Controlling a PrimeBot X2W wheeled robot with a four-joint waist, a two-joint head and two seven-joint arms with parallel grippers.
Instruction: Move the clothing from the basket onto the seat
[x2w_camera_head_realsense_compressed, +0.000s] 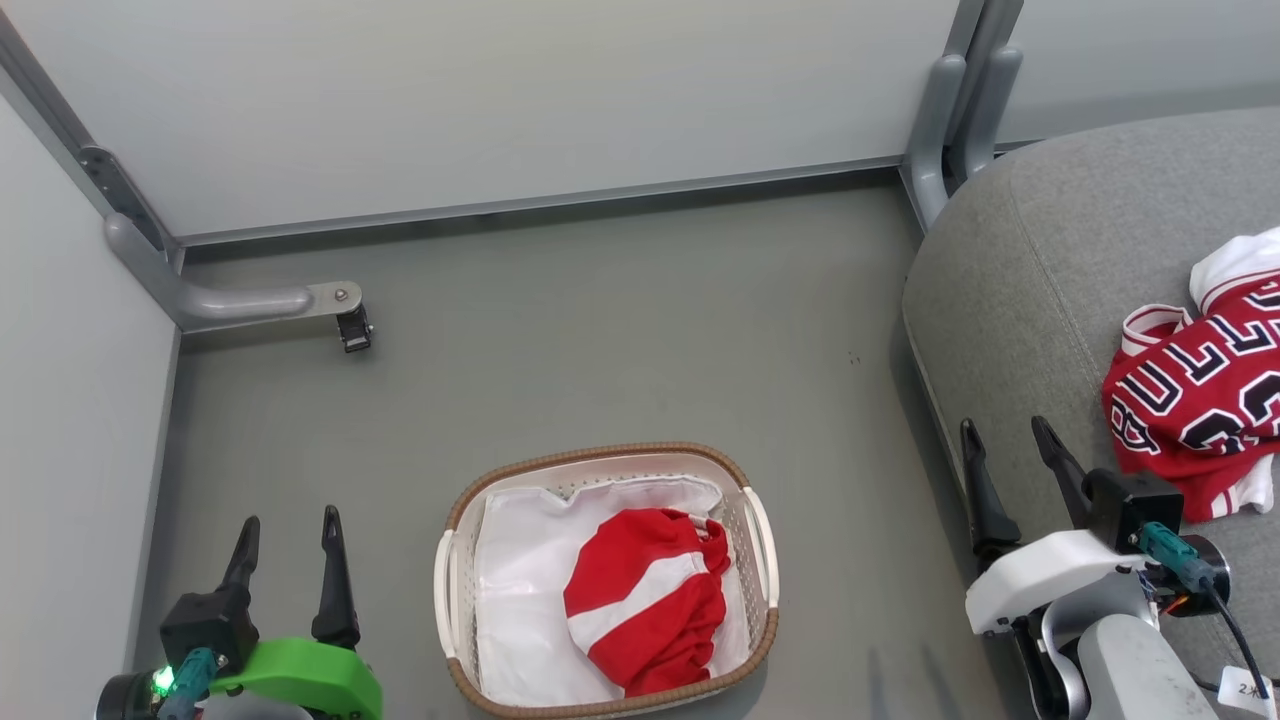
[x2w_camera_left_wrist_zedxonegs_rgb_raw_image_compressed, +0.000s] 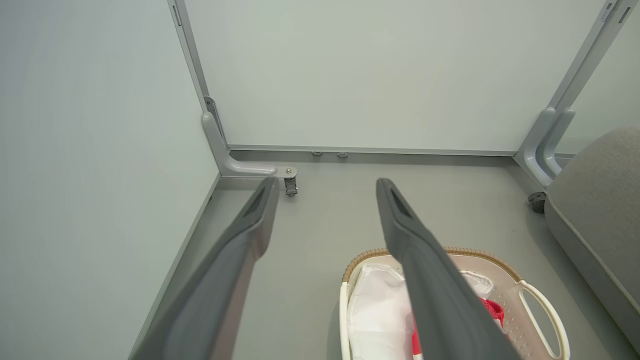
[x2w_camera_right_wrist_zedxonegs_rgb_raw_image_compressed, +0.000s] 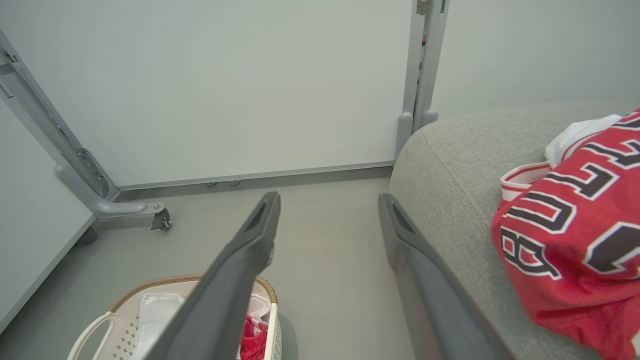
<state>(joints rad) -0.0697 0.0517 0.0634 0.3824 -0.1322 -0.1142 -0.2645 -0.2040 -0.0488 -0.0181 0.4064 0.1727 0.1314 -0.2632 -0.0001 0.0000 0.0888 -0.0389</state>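
Plainly, both end effectors stand wide apart and hold nothing. The left end effector (x2w_camera_head_realsense_compressed: 290, 518) sits at the lower left of the head view, above bare grey floor (x2w_camera_head_realsense_compressed: 600, 330) and just left of the basket (x2w_camera_head_realsense_compressed: 600, 455), touching neither. In its own wrist view the two dark fingers (x2w_camera_left_wrist_zedxonegs_rgb_raw_image_compressed: 240, 250) frame the floor, and the right-hand one crosses in front of the basket's far rim.

The right end effector (x2w_camera_head_realsense_compressed: 1004, 425) hangs at the left edge of the seat (x2w_camera_head_realsense_compressed: 1010, 260), with its jaws spread and empty. Whether a fingertip brushes the upholstery cannot be told.

As for the clothing, one red jersey (x2w_camera_head_realsense_compressed: 1200, 400) lies crumpled on the seat, to the right of the right end effector and apart from it. The other red garment, with a broad white stripe (x2w_camera_head_realsense_compressed: 645, 595), lies bunched in the basket on a white cloth liner (x2w_camera_head_realsense_compressed: 520, 580), toward the basket's right side.

The jersey carries black, white-edged block letters. "BULL" can be made out in the head view, running up toward the picture's right edge. Parts of large numerals sit beside it, too folded to read. A small white tag (x2w_camera_head_realsense_compressed: 1245, 690) hangs by the right arm's cable. Its handwritten mark begins with a "2", and the rest is unreadable.
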